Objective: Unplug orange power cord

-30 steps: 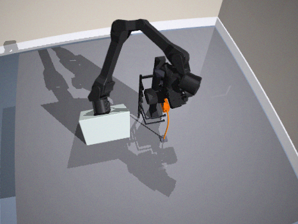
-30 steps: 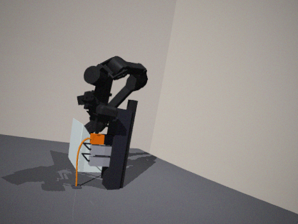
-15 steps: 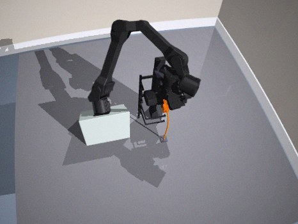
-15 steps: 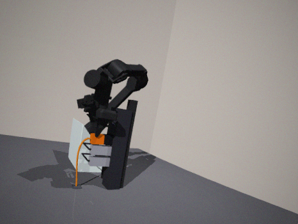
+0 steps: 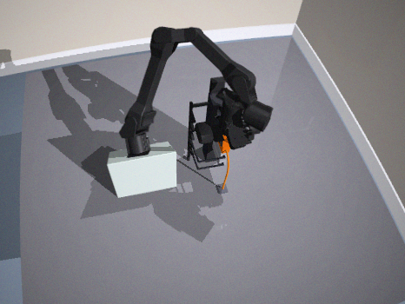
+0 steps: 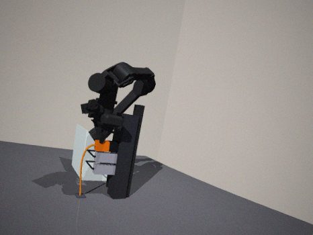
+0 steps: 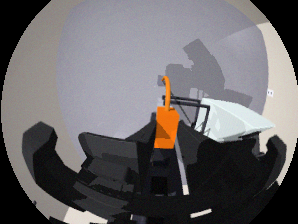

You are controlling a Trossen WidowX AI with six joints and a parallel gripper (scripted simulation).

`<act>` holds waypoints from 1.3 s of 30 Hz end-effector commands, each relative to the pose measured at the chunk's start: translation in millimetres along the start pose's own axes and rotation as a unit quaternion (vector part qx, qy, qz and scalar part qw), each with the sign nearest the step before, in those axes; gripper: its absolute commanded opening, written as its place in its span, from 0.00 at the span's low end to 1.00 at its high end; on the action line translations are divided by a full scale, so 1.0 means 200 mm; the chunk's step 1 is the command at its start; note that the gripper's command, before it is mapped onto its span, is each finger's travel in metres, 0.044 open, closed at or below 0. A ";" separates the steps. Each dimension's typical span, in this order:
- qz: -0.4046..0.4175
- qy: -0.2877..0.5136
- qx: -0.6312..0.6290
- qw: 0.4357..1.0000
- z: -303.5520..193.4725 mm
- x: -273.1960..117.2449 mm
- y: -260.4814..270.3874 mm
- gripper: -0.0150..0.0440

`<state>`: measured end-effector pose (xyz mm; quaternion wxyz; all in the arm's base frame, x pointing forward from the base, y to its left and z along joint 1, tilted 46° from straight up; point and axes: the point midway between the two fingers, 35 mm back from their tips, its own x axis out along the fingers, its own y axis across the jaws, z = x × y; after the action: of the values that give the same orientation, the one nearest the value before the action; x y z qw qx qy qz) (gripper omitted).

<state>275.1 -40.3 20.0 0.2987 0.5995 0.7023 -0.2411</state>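
The orange plug (image 5: 225, 144) (image 6: 102, 146) (image 7: 167, 127) sits at the face of the dark upright power strip (image 6: 122, 171) (image 5: 214, 100), in line above the pale plugs. A dark part covers its strip end in the exterior view, so its prongs are hidden. The orange cord (image 5: 228, 171) (image 6: 81, 169) (image 7: 168, 92) curves from the plug down to a small dark square on the floor. My gripper (image 6: 101, 139) (image 7: 166, 123) is shut on the orange plug, with a finger against each side in the wrist view.
Two pale plugs (image 6: 106, 157) (image 6: 104, 169) sit on the strip just below the orange one, with thin black bent cords beside them. The white block (image 5: 145, 177) (image 6: 78, 152) (image 7: 227, 120) under the arm's base stands to one side.
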 end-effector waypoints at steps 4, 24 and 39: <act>0.000 -0.001 0.000 1.000 0.04 0.00 0.01 0.25; 0.001 -0.001 0.001 1.000 0.20 -0.02 0.01 0.25; 0.002 0.001 0.002 1.000 0.23 -0.01 0.01 0.48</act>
<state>281.7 -78.6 -14.3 0.2945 0.6015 0.7013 -0.2444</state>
